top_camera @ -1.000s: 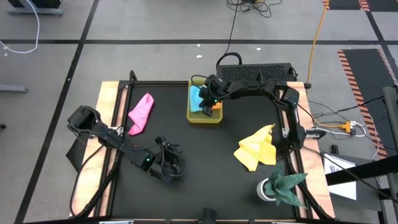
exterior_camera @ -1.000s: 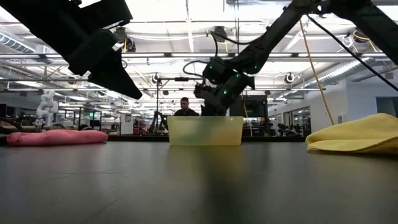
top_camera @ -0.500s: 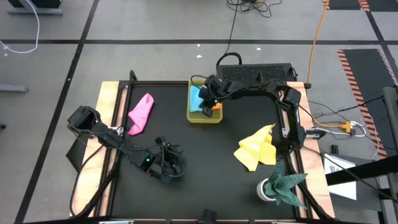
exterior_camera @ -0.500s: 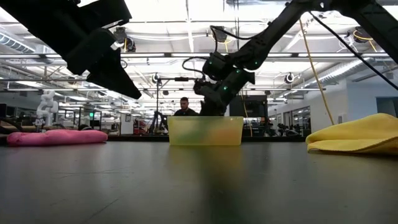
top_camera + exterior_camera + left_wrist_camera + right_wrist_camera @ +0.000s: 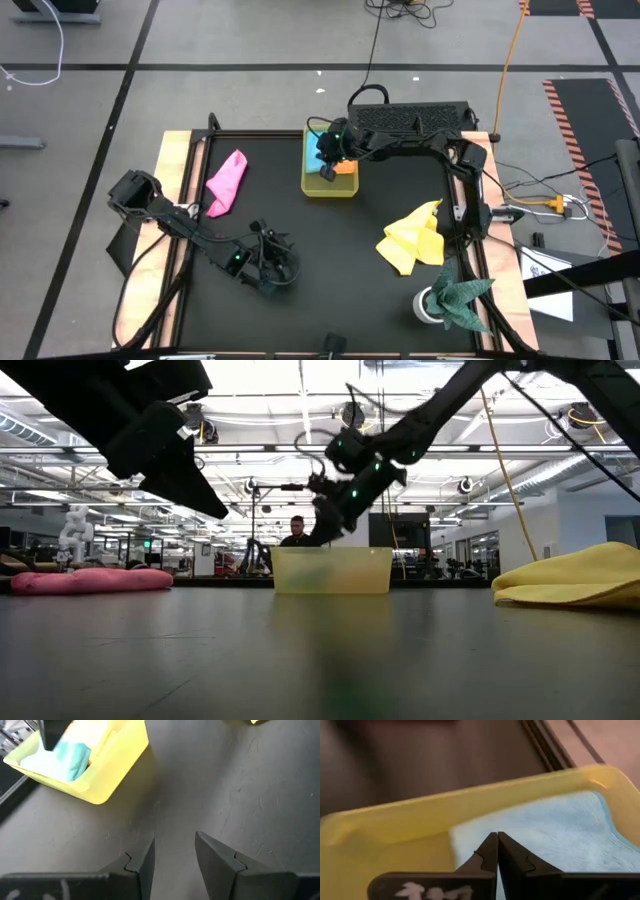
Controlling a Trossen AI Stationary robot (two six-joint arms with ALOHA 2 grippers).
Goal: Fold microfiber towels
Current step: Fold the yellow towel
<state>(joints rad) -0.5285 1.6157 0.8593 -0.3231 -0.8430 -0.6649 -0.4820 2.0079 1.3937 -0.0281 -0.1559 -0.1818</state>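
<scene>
With its fingers pressed together and holding nothing, the right gripper (image 5: 497, 840) hangs above the light blue towel (image 5: 560, 832) in the yellow tray (image 5: 328, 188). The left gripper (image 5: 174, 851) waits half open over bare table (image 5: 330, 250).

Colour rundown from where I sit: my bench (image 5: 330, 240) is matte black on top with a pale wood border down the sides. The tray (image 5: 329, 188) is translucent yellow, plain, no pattern. Inside it there's a light blue towel (image 5: 313, 152) and an orange towel (image 5: 345, 168) peeking out next to it. Over on one side lies a pink towel (image 5: 227, 181), solid hot pink. The yellow towel (image 5: 413, 238) is a plain lemony yellow. Near the corner there's a dark green plant (image 5: 458, 297), sort of teal. My right claw (image 5: 497, 851) is all black, same as my left claw (image 5: 172, 852). Floor's grey with dark lines.
</scene>
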